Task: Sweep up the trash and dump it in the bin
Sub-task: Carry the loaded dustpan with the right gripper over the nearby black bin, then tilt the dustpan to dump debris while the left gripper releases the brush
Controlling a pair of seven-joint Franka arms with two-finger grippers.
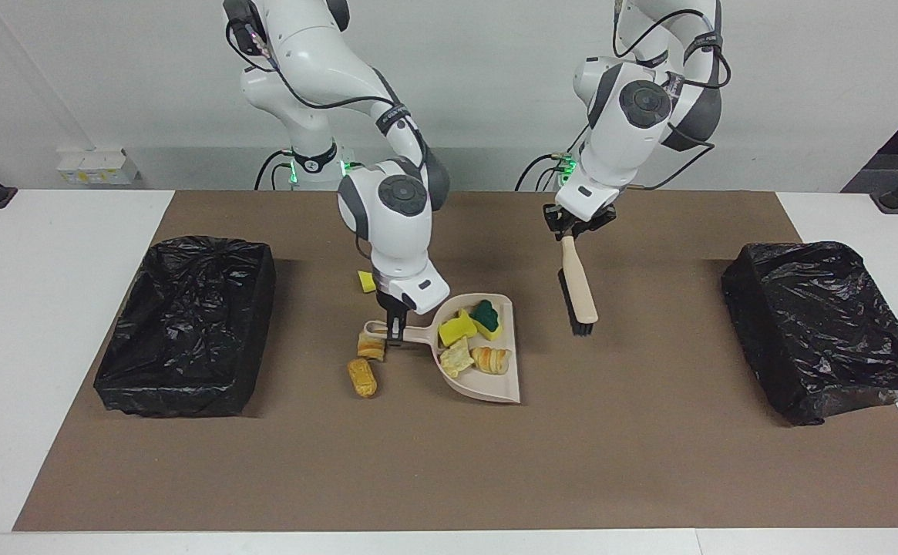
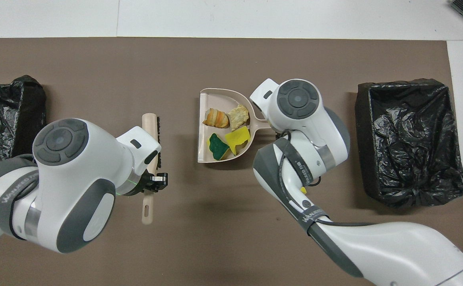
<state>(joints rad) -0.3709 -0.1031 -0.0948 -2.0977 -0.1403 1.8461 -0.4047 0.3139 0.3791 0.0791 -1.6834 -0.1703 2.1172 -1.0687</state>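
My right gripper (image 1: 393, 327) is shut on the handle of the beige dustpan (image 1: 504, 389), which hangs just above the mat. In the pan lie four bits of trash: a yellow sponge (image 1: 453, 330), a green-backed sponge (image 1: 485, 315), a pale piece (image 1: 456, 359) and a striped pastry (image 1: 492, 358). On the mat beside the handle rest two pastries (image 1: 361, 378) and, nearer the robots, a yellow sponge (image 1: 366, 282). My left gripper (image 1: 570, 230) is shut on the brush (image 1: 578, 289), held in the air beside the pan. Overhead, the dustpan (image 2: 205, 97) and the brush (image 2: 150, 129) are apart.
One black-lined bin (image 1: 186, 324) stands toward the right arm's end of the brown mat. Another bin (image 1: 826, 327) stands toward the left arm's end. In the overhead view my right arm covers the trash on the mat.
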